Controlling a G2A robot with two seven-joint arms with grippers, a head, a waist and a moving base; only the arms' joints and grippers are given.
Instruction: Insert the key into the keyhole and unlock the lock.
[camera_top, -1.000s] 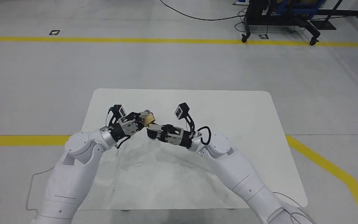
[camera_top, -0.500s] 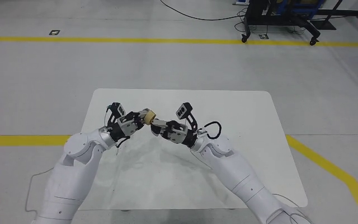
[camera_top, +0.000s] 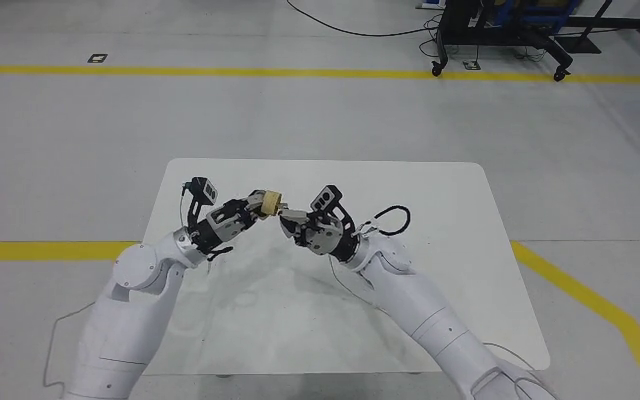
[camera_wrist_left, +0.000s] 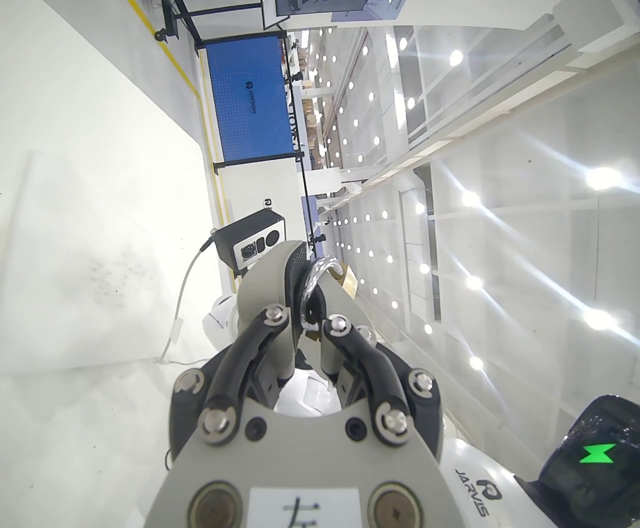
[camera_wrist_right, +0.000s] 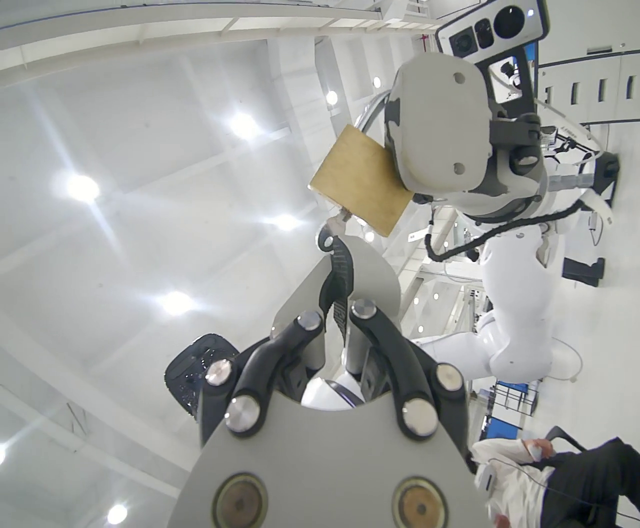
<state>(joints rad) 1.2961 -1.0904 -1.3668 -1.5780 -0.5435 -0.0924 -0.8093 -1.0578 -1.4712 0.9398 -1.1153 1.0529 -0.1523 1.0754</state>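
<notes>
You have the lock (camera_top: 267, 203) held up off the tabletop (camera_top: 450, 260), above its far left part, where the two arms meet tip to tip. The left gripper (camera_top: 254, 206) comes at it from the left edge's side, and its fingers (camera_wrist_left: 267, 285) are pinching the lock. In the left wrist view the silver shackle (camera_wrist_left: 312, 282) sits between the two fingers, and a bit of the brass body pokes out just past them. In the right wrist view you see the same lock as a flat brass block, tilted, with one corner tucked behind a left finger and the shackle curving away behind it. The right gripper (camera_top: 289, 218) faces the lock from the other side, just beside it, and its fingers (camera_wrist_right: 372, 280) are pressed together on the key (camera_wrist_right: 334, 227). The key's head, with its round hole, shows just beyond the fingertips. The blade runs from there up to the lock's bottom face and touches it. You cannot tell from these views how far the blade sits in the keyhole, nor whether the shackle is latched or sprung. Neither the lock nor the key touches the tabletop.
</notes>
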